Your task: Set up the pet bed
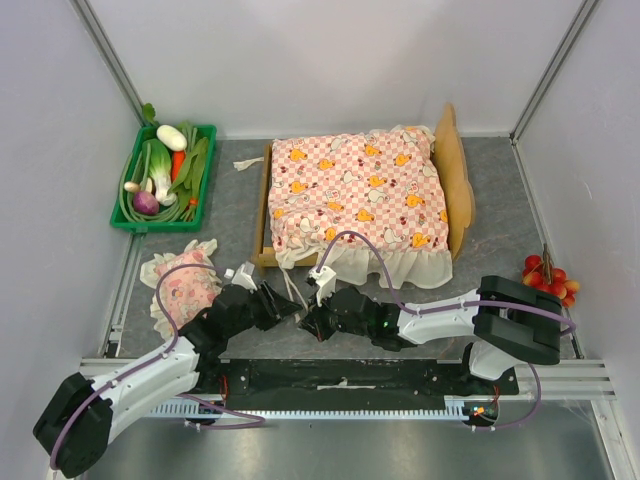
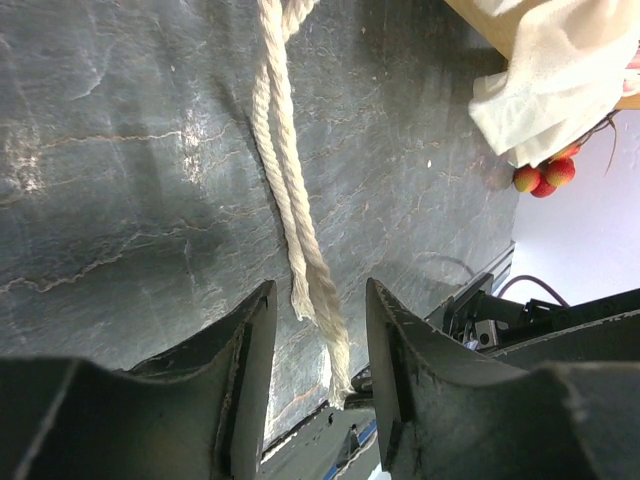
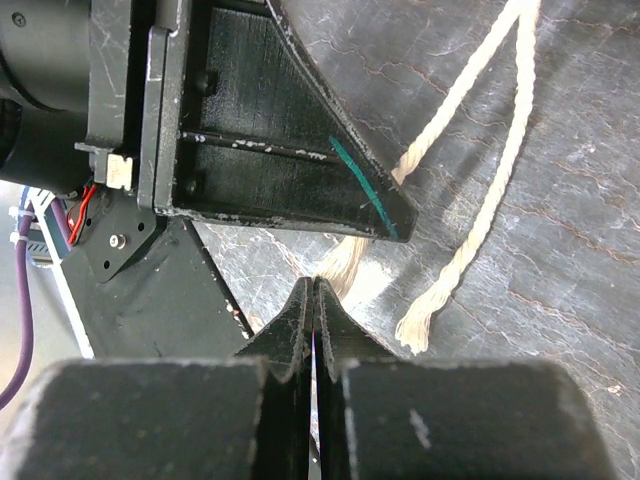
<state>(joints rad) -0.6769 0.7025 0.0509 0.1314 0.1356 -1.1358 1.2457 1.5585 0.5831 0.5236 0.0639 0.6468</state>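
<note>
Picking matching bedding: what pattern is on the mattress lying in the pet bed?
The mattress is pink check with orange prints, best seen in top external view.

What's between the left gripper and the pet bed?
Nothing solid. Two cord strands lie on the table, running from the pet bed to between the fingers of the open left gripper.

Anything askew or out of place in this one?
Yes. The mattress hangs over the pet bed's near side, its frill spilling onto the table, and the pillow lies off the bed, beyond its near left corner.
</note>
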